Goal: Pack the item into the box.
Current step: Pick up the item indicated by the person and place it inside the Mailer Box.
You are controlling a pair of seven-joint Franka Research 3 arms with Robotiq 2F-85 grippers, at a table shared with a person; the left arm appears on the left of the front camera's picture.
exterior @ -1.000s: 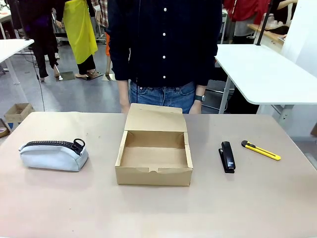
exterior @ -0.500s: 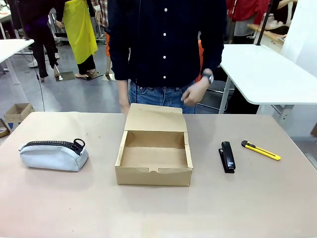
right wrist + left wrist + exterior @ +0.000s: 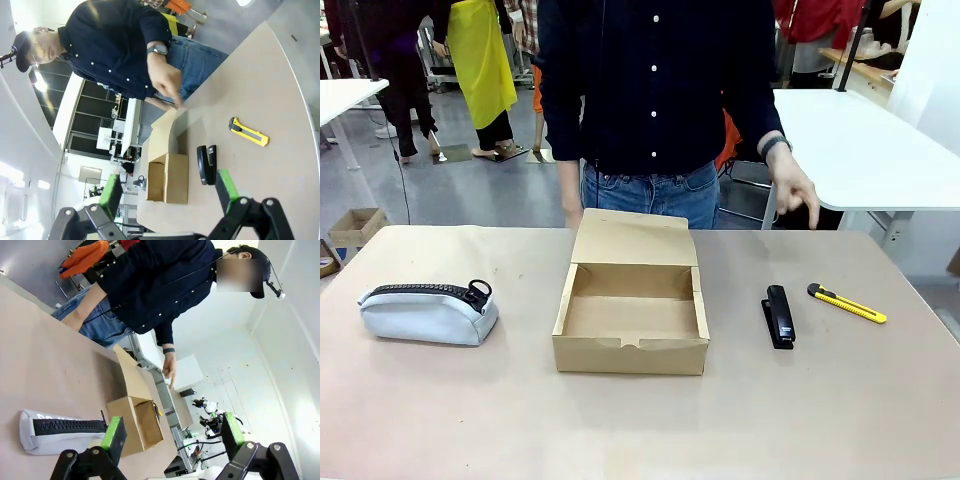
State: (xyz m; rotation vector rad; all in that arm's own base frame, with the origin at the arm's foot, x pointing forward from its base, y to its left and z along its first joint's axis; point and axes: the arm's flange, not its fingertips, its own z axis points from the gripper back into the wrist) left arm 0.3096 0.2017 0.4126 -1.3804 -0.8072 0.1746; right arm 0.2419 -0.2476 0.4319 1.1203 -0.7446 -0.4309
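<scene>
Beside the stapler (image 3: pixel 779 316), the yellow knife (image 3: pixel 847 303) you are packing is lying outside the open, empty box (image 3: pixel 630 355); the person's hand (image 3: pixel 795 190) is held out, holding nothing.

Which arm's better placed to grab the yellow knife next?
Right. The utility knife lies on the right side of the table, past the stapler from the box; the right tool is open with the knife in its view.

No legible txt/labels on anything.
</scene>
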